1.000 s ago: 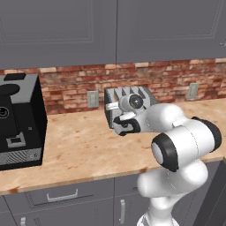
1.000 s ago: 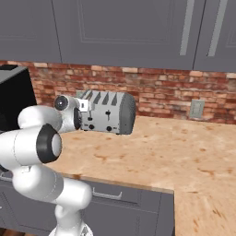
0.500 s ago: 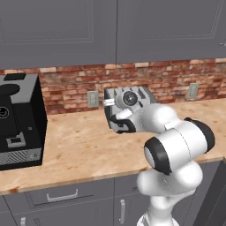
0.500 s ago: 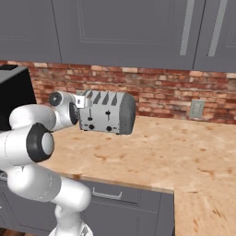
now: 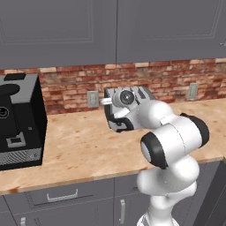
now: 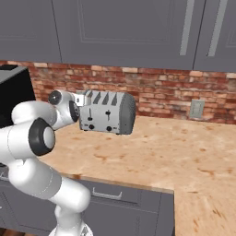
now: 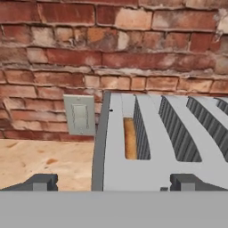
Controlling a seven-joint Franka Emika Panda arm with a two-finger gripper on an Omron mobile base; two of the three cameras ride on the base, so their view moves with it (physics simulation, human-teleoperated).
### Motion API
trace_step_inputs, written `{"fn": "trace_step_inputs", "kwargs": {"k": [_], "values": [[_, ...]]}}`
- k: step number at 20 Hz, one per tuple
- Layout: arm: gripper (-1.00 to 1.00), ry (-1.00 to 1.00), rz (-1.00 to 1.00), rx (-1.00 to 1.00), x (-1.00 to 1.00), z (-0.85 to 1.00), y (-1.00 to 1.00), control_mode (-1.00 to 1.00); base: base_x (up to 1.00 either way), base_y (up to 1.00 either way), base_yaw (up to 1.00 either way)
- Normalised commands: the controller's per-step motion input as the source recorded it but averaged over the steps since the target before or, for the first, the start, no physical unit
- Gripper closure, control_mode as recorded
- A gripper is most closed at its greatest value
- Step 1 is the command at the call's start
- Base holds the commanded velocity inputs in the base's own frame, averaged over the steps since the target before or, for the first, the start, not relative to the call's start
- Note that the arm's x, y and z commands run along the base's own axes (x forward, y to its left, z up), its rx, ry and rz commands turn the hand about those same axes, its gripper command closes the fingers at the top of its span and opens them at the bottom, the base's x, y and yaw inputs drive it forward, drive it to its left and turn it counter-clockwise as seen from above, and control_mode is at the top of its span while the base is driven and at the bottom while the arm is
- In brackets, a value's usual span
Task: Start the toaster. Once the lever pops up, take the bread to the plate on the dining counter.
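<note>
The silver-grey toaster (image 6: pixel 108 113) stands on the kitchen counter against the brick wall, with its black levers and knobs facing the room. In the left base view the arm covers most of the toaster (image 5: pixel 145 93). The hand view looks down on the toaster's top (image 7: pixel 156 164), where the bread (image 7: pixel 129 138) sits low in the leftmost slot. My gripper (image 7: pixel 113 182) is open, hovering just above the toaster's left end with a fingertip (image 7: pixel 41 182) off its left side and the other over its top. Nothing is held. The plate and dining counter are out of view.
A big black coffee machine (image 5: pixel 17 123) stands on the counter to the left. Wall switches (image 7: pixel 80 115) and outlets (image 6: pixel 197 109) sit in the brick backsplash. Grey upper cabinets hang overhead. Bare wood-tone counter (image 6: pixel 184 147) stretches to the toaster's right.
The hand has shifted a little left and upward along the toaster, ending over its left end. The jaws stayed open and the toaster did not move.
</note>
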Motion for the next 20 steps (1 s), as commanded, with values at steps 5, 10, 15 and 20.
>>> {"fn": "trace_step_inputs", "kwargs": {"k": [5,10,15,20], "values": [[-1.00,0.00,0.04,0.00,0.05,0.00,-0.10,-1.00,0.00,0.00,0.00],[-1.00,0.00,0.00,0.00,0.05,0.00,-0.12,-1.00,0.00,0.00,0.00],[-1.00,0.00,0.00,0.00,0.08,0.02,-0.03,-1.00,0.00,0.00,0.00],[-1.00,0.00,0.00,0.00,0.09,0.05,-0.01,-1.00,0.00,0.00,0.00]]}}
